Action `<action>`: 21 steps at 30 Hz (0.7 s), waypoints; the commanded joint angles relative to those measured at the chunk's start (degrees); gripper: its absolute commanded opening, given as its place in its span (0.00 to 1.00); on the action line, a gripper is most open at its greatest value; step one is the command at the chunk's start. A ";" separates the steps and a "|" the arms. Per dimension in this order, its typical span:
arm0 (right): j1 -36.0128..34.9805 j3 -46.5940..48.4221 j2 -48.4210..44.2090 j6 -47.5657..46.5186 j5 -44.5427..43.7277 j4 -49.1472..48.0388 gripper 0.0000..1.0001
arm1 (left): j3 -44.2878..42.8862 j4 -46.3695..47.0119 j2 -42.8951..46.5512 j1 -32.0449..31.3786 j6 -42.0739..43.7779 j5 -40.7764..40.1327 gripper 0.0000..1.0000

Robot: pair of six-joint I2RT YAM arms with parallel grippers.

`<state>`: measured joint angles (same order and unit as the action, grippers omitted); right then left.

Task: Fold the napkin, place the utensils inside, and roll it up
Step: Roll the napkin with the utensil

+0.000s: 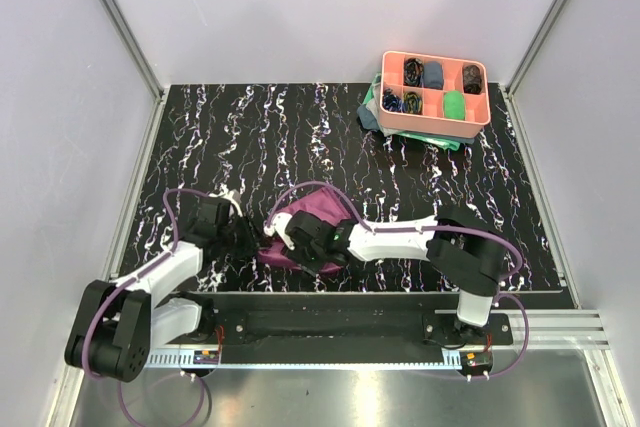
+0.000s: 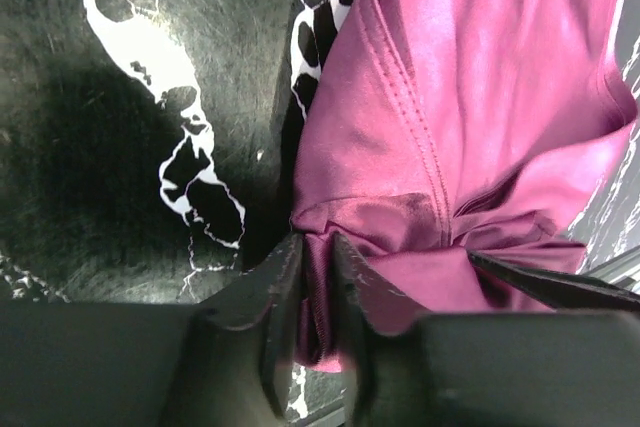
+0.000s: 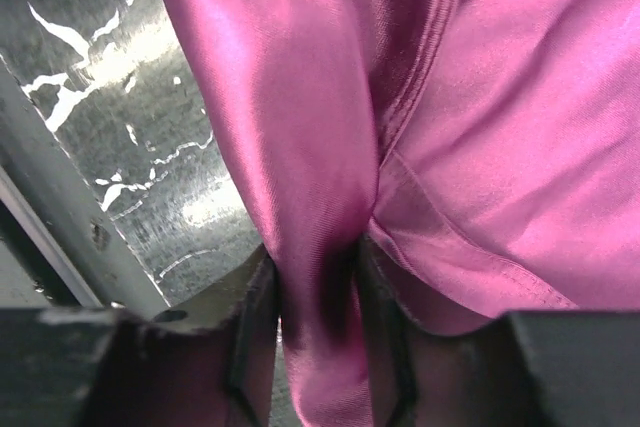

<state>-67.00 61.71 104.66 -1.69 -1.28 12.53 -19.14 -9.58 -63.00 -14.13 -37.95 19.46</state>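
Note:
The plum-purple napkin (image 1: 322, 209) lies bunched near the table's front edge, between the two arms. My left gripper (image 1: 252, 238) reaches its left end. In the left wrist view that gripper (image 2: 318, 265) is opening around a thin bunched fold of the napkin (image 2: 480, 97). My right gripper (image 1: 287, 238) comes in from the right over the cloth. In the right wrist view it (image 3: 315, 287) is closing on a thick hanging fold of the napkin (image 3: 520, 147), and cloth fills the gap between its fingers. The utensils are out of view.
A salmon compartment tray (image 1: 436, 55) with several small cloth rolls stands at the back right on a teal-green cloth (image 1: 371, 113). The metal rail (image 3: 60, 217) at the table's front edge runs just beside the right gripper. White walls close in the black marbled table (image 1: 250, 137).

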 commanded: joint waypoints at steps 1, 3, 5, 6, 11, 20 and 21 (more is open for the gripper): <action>0.91 -2.39 4.76 5.29 8.91 4.78 0.38 | -2.30 -5.09 3.67 -0.02 1.13 -1.00 0.43; 2.13 -2.91 4.68 5.47 14.62 4.78 0.36 | -3.10 -6.58 6.47 0.07 1.13 -1.97 0.60; 3.10 -3.18 4.85 5.39 20.05 4.78 0.36 | -3.36 -7.81 8.59 -0.02 1.13 -3.64 0.70; 4.06 -3.18 5.20 5.04 21.65 4.69 0.36 | -3.36 -8.08 10.43 0.07 1.13 -4.43 0.75; 7.50 -3.00 5.99 3.98 31.32 4.17 0.35 | -2.14 -8.43 15.27 0.07 0.60 -6.45 0.76; 13.21 -1.51 8.01 4.59 44.60 3.64 0.34 | 3.92 -3.70 22.04 -0.02 -0.89 -5.67 0.81; 13.56 -1.33 8.54 4.86 45.65 3.81 0.33 | 4.28 -2.99 21.96 -0.02 -0.81 -4.62 0.82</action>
<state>-54.74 61.43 109.34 2.70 37.89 10.11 -16.84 -17.12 -42.50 -14.11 -38.41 13.67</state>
